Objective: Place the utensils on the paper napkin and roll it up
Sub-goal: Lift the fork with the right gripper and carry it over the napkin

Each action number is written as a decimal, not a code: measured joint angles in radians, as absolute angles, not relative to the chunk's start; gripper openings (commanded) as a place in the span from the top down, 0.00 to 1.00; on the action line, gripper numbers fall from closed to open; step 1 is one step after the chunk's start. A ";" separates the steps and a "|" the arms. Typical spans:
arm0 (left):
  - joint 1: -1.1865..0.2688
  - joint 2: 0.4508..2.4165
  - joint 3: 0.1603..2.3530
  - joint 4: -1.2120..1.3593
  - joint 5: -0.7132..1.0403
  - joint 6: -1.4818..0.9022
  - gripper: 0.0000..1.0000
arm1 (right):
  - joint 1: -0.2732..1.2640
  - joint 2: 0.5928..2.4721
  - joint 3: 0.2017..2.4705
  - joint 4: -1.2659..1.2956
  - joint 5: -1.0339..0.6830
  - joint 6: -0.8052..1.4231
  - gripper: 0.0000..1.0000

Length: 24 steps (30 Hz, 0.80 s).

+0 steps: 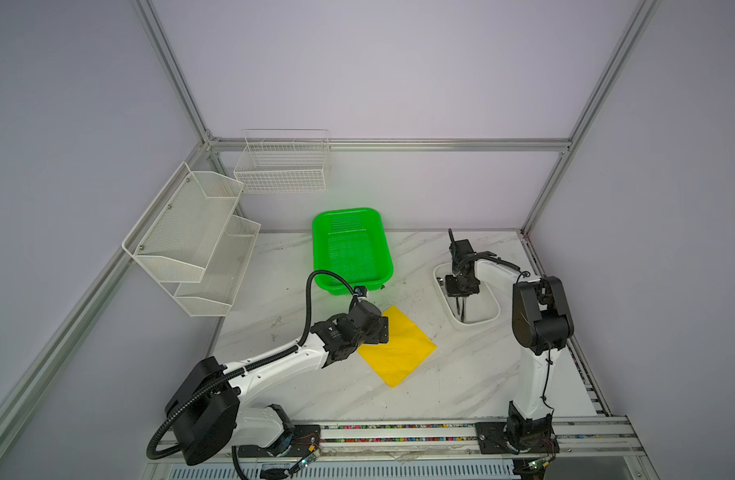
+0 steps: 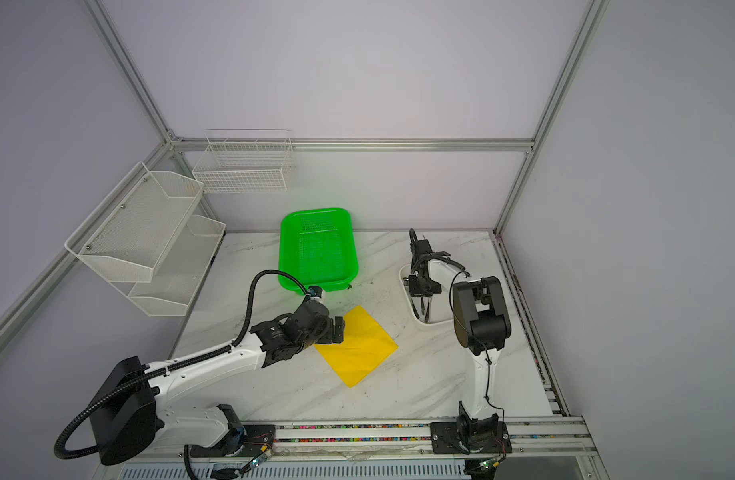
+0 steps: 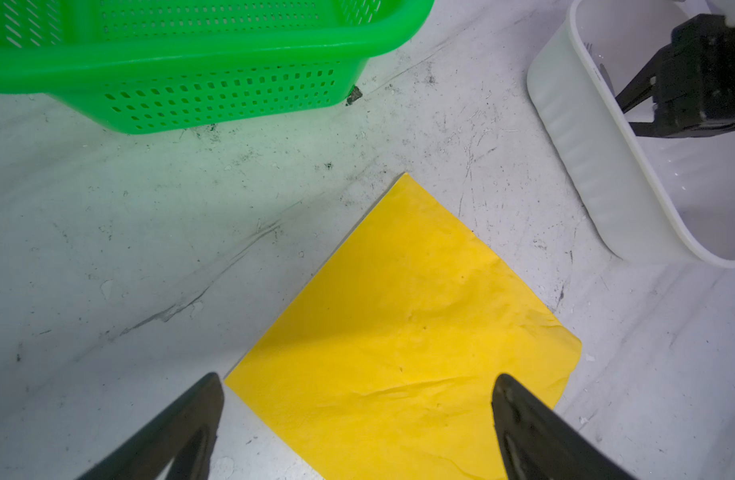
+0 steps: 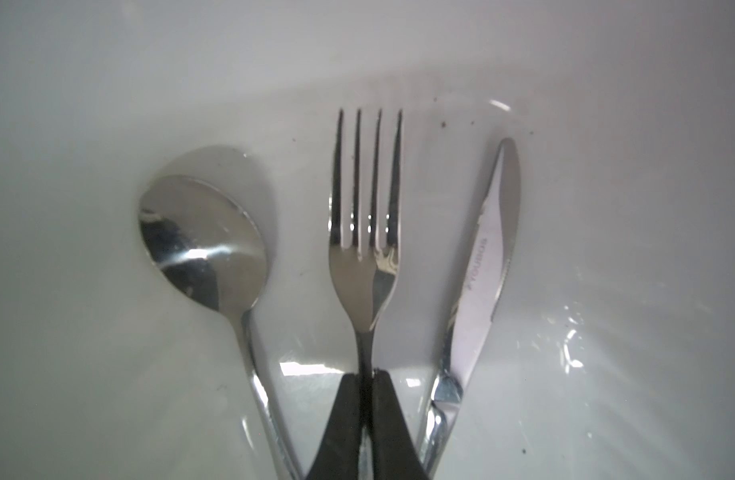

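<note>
Pinching fork [image 4: 363, 266], right gripper [image 4: 366, 375]: wrist view only; top views perhaps blurred. Left gripper [image 3: 357, 377] spread over napkin [image 3: 399, 307].

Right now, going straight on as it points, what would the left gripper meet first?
Probably the yellow paper napkin, lying just ahead of the open left gripper; its height above the sheet is unclear.
</note>
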<state>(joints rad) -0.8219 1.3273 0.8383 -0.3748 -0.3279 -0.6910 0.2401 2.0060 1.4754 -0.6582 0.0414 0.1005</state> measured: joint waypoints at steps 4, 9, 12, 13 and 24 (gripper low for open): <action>-0.817 1.324 0.838 -0.387 -0.348 -0.687 0.00 | 0.240 1.901 1.475 -0.675 0.039 0.100 0.99; -0.805 1.302 0.838 -0.392 -0.362 -0.687 0.00 | 0.245 1.754 1.476 -0.700 0.014 0.100 0.99; -0.792 1.275 0.838 -0.404 -0.362 -0.687 0.00 | 0.271 1.686 1.468 -0.709 -0.017 0.110 0.99; -0.785 1.263 0.837 -0.407 -0.359 -0.687 0.01 | 0.293 1.662 1.458 -0.708 -0.025 0.120 0.99; -0.714 1.139 0.729 -0.440 -0.283 -0.752 0.00 | 0.670 1.591 1.228 -0.625 -0.109 0.347 0.99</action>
